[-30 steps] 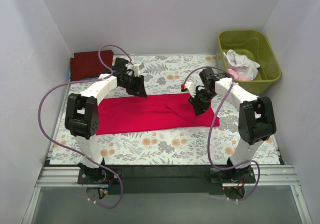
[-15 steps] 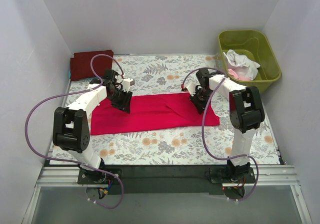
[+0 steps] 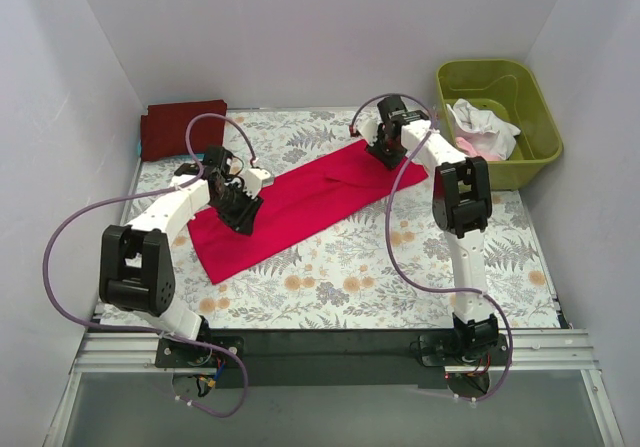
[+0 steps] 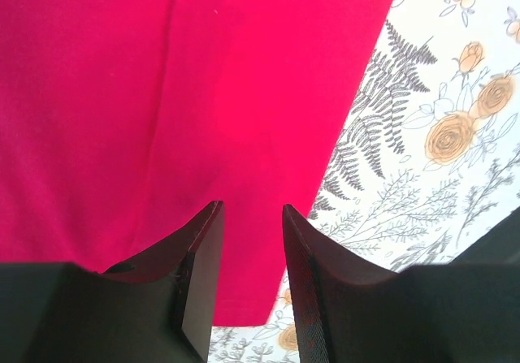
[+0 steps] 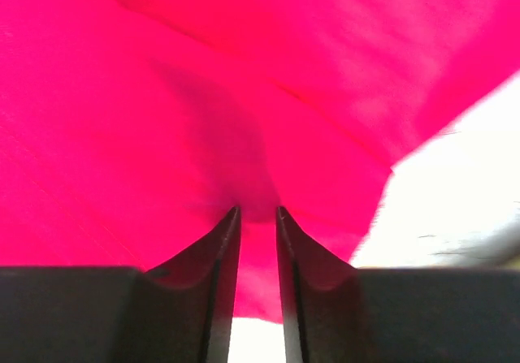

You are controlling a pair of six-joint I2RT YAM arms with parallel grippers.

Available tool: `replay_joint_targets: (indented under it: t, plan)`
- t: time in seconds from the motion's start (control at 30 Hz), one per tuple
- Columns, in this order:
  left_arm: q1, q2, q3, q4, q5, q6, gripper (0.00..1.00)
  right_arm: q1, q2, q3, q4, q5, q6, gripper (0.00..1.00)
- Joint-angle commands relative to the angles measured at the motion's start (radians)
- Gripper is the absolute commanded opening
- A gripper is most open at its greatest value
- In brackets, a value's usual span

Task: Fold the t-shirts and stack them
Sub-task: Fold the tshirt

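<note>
A bright crimson t-shirt (image 3: 300,202), folded into a long strip, lies slantwise on the floral table cloth (image 3: 350,277), from front left to back right. My right gripper (image 3: 383,152) is at its far right end; in the right wrist view its jaws (image 5: 257,210) stand narrow, with the red cloth (image 5: 203,119) bunched and creased at their tips. My left gripper (image 3: 240,210) hovers over the strip's left part. Its fingers (image 4: 252,209) stand apart, and the shirt (image 4: 162,95) lies flat beyond them. A folded dark maroon t-shirt (image 3: 182,127) rests at the back left corner.
An olive-green tub (image 3: 505,82) at the back right holds white cloth (image 3: 480,122) and pale pink cloth (image 3: 487,149). Grey walls close in three sides. Purple cables loop off both arms.
The right gripper has dragged the shirt's right end back and left, swinging the strip from level to slanted. The left gripper drifted slightly left and stayed over the shirt's left part.
</note>
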Motion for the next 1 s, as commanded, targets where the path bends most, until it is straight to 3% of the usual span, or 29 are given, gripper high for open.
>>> replay_joint_targets:
  t: [0.0, 0.07, 0.33, 0.6, 0.8, 0.97]
  plan:
    - [0.002, 0.009, 0.001, 0.025, 0.024, 0.118, 0.34, -0.011, -0.038, 0.073, 0.103, -0.002, -0.029, 0.32]
    - [-0.002, 0.033, 0.008, 0.051, 0.029, 0.118, 0.33, -0.014, -0.118, 0.035, 0.109, -0.002, -0.017, 0.38]
    - [-0.072, 0.067, -0.090, 0.127, -0.038, 0.230, 0.31, -0.031, -0.338, -0.117, 0.098, -0.070, 0.088, 0.41]
    - [-0.201, 0.018, -0.230, 0.049, -0.068, 0.310, 0.30, -0.143, -0.383, -0.163, -0.064, -0.198, 0.250, 0.43]
    - [-0.409, -0.006, -0.230, 0.005, 0.050, 0.208, 0.30, -0.218, -0.403, -0.218, -0.144, -0.257, 0.264, 0.41]
    - [-0.650, 0.093, -0.088, 0.055, 0.165, -0.036, 0.30, -0.221, -0.415, -0.258, -0.151, -0.285, 0.256, 0.38]
